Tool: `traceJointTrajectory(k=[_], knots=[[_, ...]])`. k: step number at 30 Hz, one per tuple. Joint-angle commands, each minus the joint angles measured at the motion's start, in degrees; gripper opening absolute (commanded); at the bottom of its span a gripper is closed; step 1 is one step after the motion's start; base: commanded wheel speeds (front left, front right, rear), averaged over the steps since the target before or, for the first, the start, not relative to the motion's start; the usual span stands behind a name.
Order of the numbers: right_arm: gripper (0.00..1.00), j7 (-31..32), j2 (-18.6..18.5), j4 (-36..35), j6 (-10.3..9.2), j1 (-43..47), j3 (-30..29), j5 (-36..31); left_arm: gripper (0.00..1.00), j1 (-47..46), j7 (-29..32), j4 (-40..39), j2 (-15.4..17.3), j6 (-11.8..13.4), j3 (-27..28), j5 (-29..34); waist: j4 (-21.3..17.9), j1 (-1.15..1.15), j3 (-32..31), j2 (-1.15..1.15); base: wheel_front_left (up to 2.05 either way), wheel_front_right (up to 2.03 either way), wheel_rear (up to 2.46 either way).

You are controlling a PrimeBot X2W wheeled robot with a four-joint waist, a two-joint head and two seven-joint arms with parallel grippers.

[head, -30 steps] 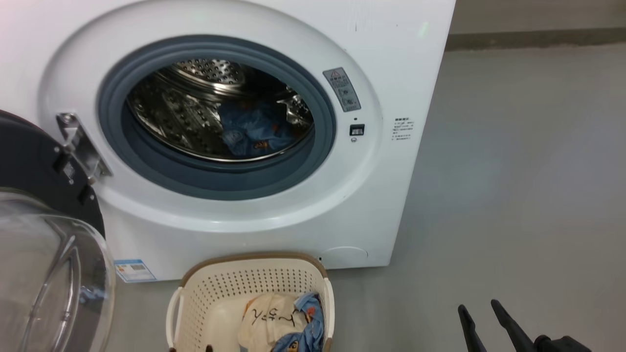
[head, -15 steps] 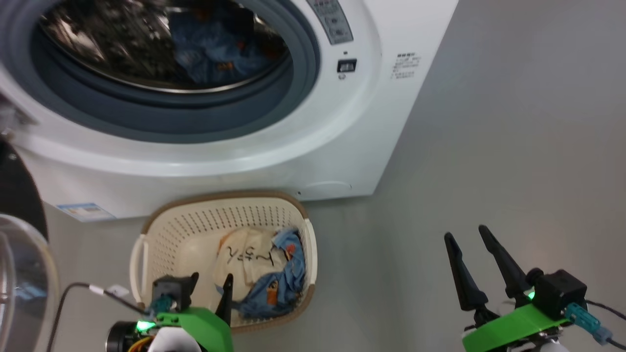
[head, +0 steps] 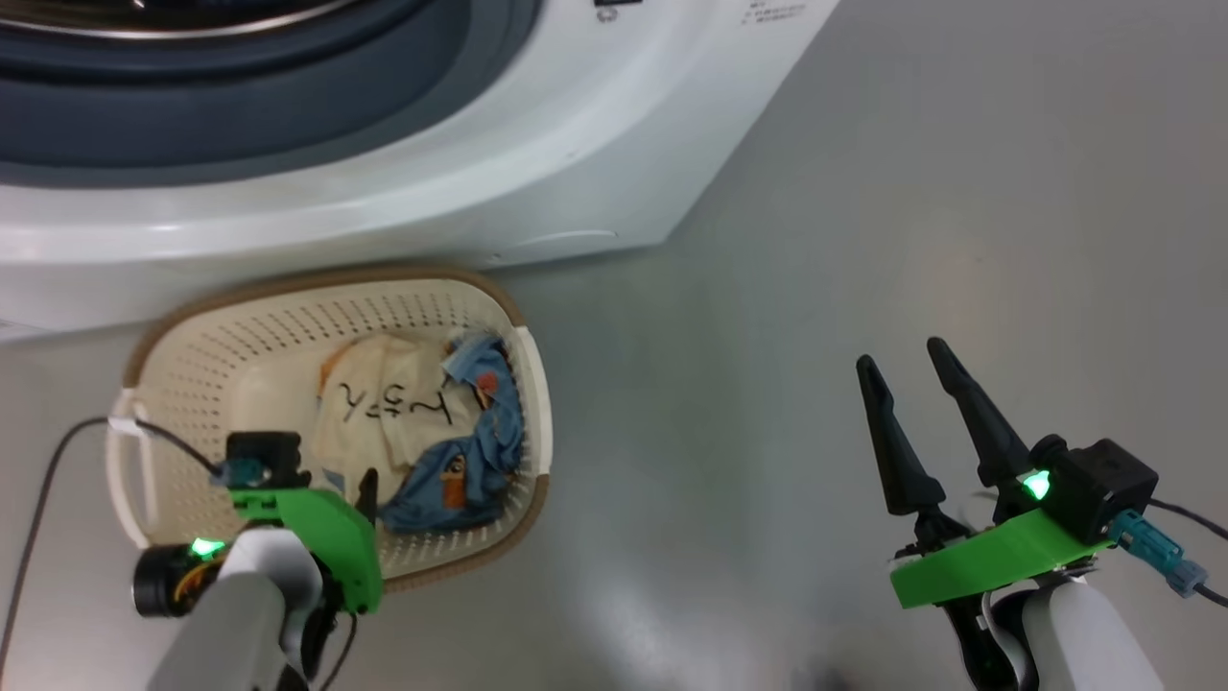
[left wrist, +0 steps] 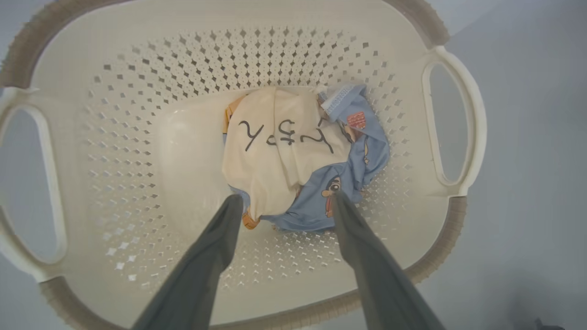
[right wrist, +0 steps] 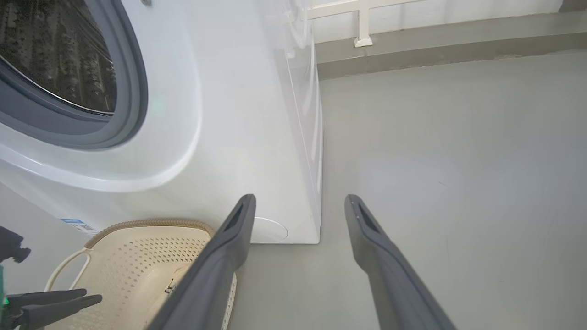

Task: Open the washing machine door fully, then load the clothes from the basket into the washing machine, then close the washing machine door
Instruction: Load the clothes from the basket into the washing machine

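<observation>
The cream basket [head: 326, 279] stands on the floor before the white washing machine [head: 576, 144]. In the basket lie the clothes: a cream garment with black scribbles [left wrist: 275, 146] over light blue cartoon-print fabric [left wrist: 357, 169], with a bit of orange cloth. My left gripper [left wrist: 285, 197] hangs open well above the near edge of that pile, holding nothing; its green wrist mount [head: 317, 528] sits over the basket's near side. Over bare floor to the right, my right gripper [head: 900, 353] is open and empty. The washing machine door is out of view.
The washer's grey gasket [head: 240, 115] and steel drum [right wrist: 55, 50] gape above the basket. Grey floor [head: 911, 192] stretches to the right of the machine, ending at a wall base [right wrist: 435, 41]. A black cable [head: 48, 480] trails from my left wrist.
The head camera has tilted down, so the washer slid up the picture and both grippers came further into view. The left gripper now shows over the basket. Both stay open.
</observation>
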Motion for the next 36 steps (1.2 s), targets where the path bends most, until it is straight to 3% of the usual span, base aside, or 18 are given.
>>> traceJointTrajectory(k=[1,19,36], knots=[[1.00,-0.43,0.20,-1.47,0.09,-0.51,1.67,0.27,1.00,-1.44,0.26,0.67,2.02,-0.21,1.74,-0.67,-4.11,-0.01,6.31,0.00,0.00,0.00,0.00],[1.00,-0.43,1.06,-2.96,0.09,-2.64,2.62,0.52,1.00,-17.15,0.04,18.88,4.06,-1.32,3.86,-3.99,-7.17,-0.01,16.34,0.00,0.00,0.00,0.00],[1.00,-0.43,0.13,-5.02,0.09,-1.10,0.06,0.00,1.00,-23.64,-0.32,22.87,4.67,-0.63,3.34,-4.89,-7.78,-0.01,21.26,0.00,0.00,0.00,0.00]])
